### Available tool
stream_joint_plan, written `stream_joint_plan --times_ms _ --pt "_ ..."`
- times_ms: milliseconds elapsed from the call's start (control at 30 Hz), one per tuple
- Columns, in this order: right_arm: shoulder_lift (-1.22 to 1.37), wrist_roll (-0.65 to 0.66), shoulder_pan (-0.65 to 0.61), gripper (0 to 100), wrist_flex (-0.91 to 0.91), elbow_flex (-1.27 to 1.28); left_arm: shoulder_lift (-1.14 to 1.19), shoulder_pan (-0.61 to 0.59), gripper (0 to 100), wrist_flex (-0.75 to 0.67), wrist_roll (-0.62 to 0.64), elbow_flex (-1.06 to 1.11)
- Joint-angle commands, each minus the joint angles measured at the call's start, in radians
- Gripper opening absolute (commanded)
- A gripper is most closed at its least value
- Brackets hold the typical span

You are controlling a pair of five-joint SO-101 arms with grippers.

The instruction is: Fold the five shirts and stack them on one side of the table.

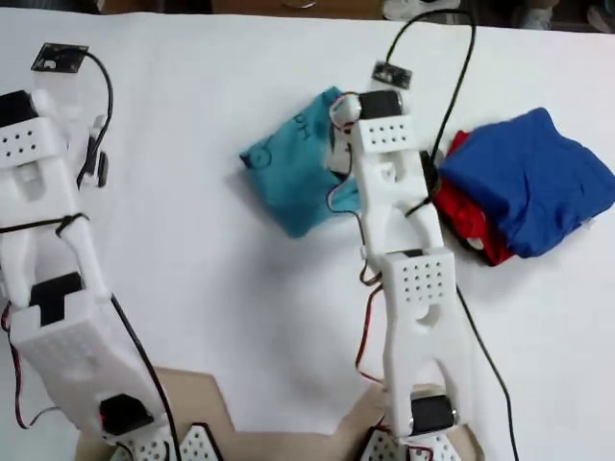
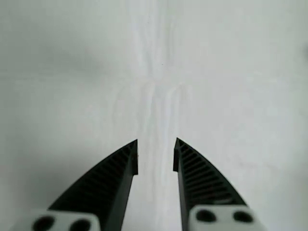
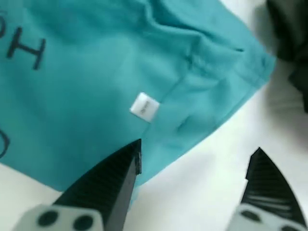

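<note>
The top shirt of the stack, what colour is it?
The top shirt is blue; high view shows it best.

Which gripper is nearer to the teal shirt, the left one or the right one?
Right. The right gripper hangs at the edge of the teal shirt, partly over the fabric. The left gripper is away from it, above the bare table.

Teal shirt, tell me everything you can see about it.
The teal shirt is soft-looking cloth folded into a rumpled bundle, with dark printed lettering, stitched hems and a small white tag. It lies on the white table near the middle. The right gripper hangs open over its edge, one finger above the cloth, the other above the table; contact is unclear.
</note>
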Motion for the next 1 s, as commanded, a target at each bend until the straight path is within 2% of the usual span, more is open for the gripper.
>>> stream_joint_plan --times_ms 0,100,300,700,967 --pt "0.001 -0.005 -0.036 33.0 0.019 -0.049 -0.066 -0.003 13 -0.014 -0.003 -0.005" --pt "0.041 -0.011 -0.047 33.0 0.015 -0.048 -0.066 -0.003 13 -0.014 -0.003 -0.005" --pt "0.154 -0.012 -0.025 33.0 -0.104 -0.084 -0.066 -0.008 13 -0.012 -0.006 -0.005" --pt "0.196 -0.006 -0.007 33.0 -0.113 -0.230 -0.068 -0.020 13 -0.014 -0.008 -0.005" --pt "0.263 -0.005 -0.005 33.0 -0.133 -0.209 -0.068 -0.020 13 -0.014 -0.008 -0.005"
